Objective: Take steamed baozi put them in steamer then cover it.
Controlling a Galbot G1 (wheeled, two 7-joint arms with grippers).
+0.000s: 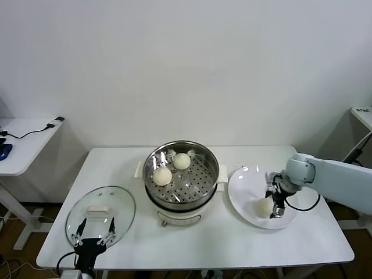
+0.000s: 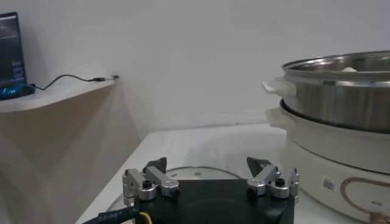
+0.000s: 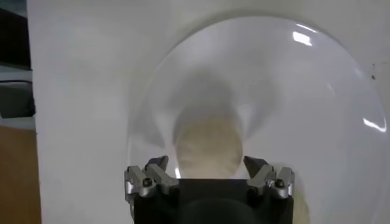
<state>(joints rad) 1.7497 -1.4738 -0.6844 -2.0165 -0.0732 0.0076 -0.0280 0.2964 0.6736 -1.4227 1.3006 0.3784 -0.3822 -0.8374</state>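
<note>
The steamer (image 1: 192, 192) stands mid-table with two steamed baozi (image 1: 163, 175) (image 1: 182, 161) on its perforated bottom. Another baozi (image 1: 264, 206) lies on the white plate (image 1: 247, 183) to the right. My right gripper (image 1: 273, 203) is down over that bun, open, its fingertips (image 3: 157, 164) on either side of the baozi (image 3: 207, 146) with a thin gap. The cover (image 1: 100, 214), glass with a white handle, lies flat at the front left. My left gripper (image 1: 93, 238) hovers open at the cover's near edge, holding nothing. The left wrist view shows that gripper (image 2: 211, 165), the cover's rim (image 2: 195, 171) and the steamer (image 2: 341, 97).
The white table (image 1: 116, 168) carries everything; its front edge runs just below the cover and plate. A side desk (image 1: 23, 139) with a cable stands at the left. Another surface's corner (image 1: 363, 113) shows at the far right. The plate (image 3: 317, 109) fills the right wrist view.
</note>
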